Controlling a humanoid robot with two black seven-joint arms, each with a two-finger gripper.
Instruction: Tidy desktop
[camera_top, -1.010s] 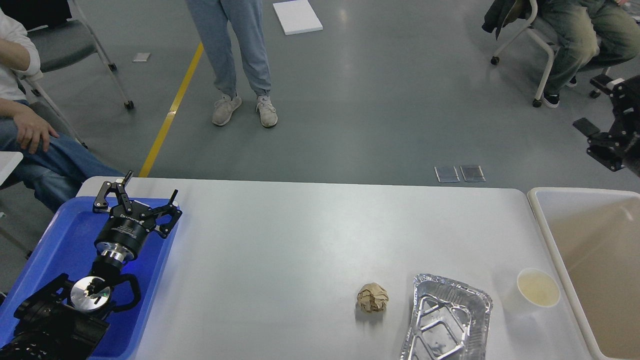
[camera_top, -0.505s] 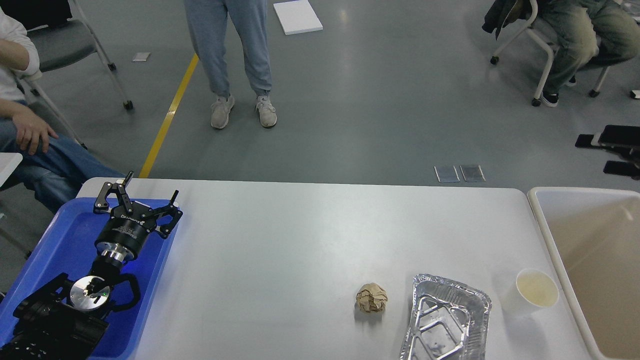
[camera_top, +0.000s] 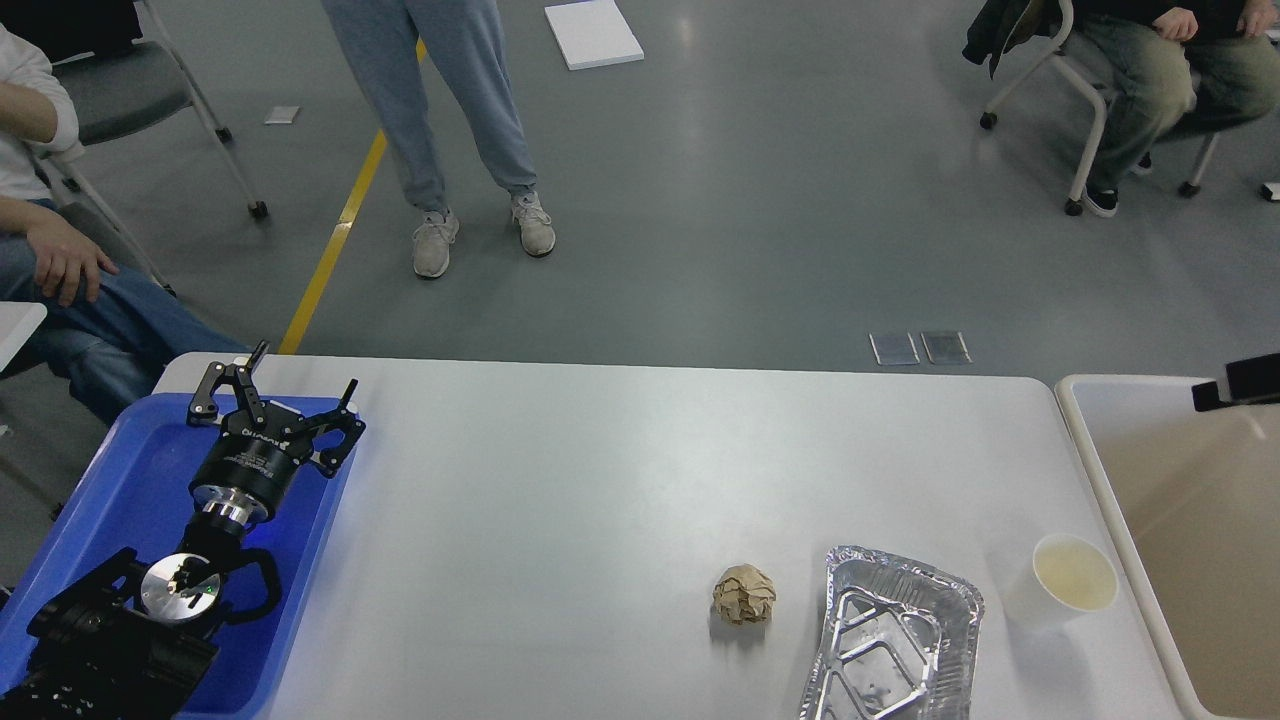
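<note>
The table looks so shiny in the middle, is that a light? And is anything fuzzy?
Head view: yes, the desktop shows a soft pale glare from lights above; the foil tray glints; the paper ball casts a small shadow. Nothing looks blurred; the left claw is sharp.

Bright, even overhead light fills the scene. The worktop (camera_top: 600, 480) carries a broad soft sheen, and pale glare patches lie on the grey floor (camera_top: 760, 200). Shadows are short and faint: a small one under the crumpled paper ball (camera_top: 744, 594), another beside the paper cup (camera_top: 1072, 578). The foil tray (camera_top: 893, 640) glints. Focus is sharp throughout, with mild wide-angle stretching toward the edges.
</note>
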